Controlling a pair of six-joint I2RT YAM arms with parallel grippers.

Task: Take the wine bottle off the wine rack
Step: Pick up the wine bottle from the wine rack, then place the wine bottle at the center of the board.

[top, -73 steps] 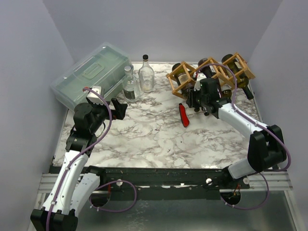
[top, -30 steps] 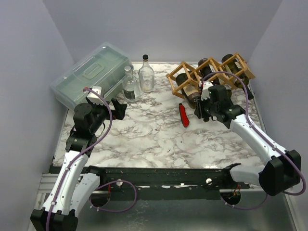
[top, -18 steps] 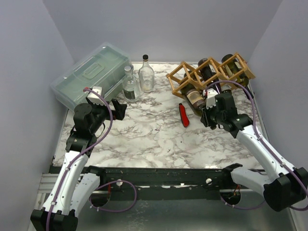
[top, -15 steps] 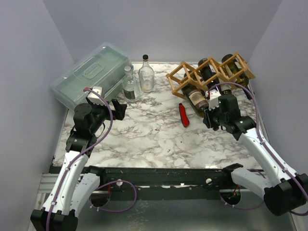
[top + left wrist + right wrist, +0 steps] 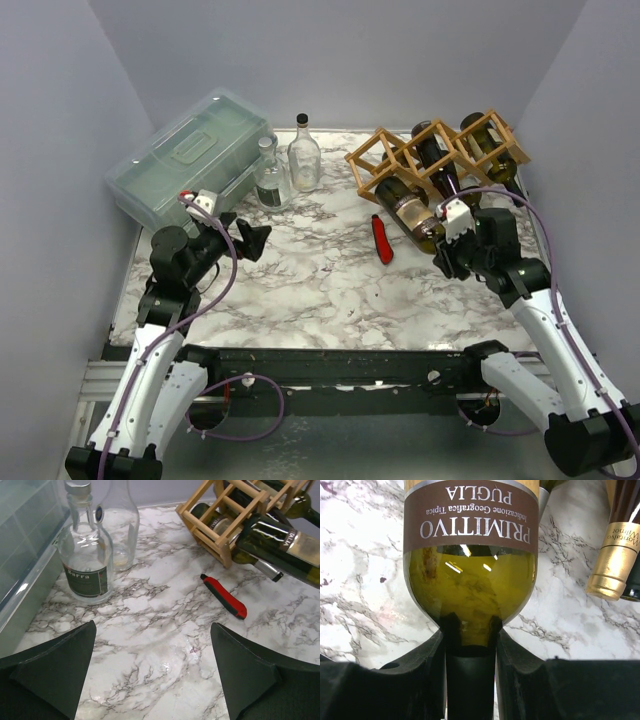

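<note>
The wine bottle (image 5: pixel 408 208) lies slanted at the upper right of the overhead view. Its base is toward the leftmost cell of the wooden rack (image 5: pixel 224 554) and its neck points down-right. I cannot tell whether the base has fully cleared the cell's mouth. The right fingers (image 5: pixel 420 672) are closed on the neck just below the shoulder, with the whole body reaching out beyond them. I judge that the weak point: a heavy body held by a smooth neck could tip or slide through, falling on the worktop (image 5: pixel 300 285) or on the red knife (image 5: pixel 382 240) just beside it. If the base catches the lattice, the pull may drag the rack and shake the other bottles (image 5: pixel 437 160) resting in it. The left fingers (image 5: pixel 55 667) stand wide open left of centre, holding nothing.
</note>
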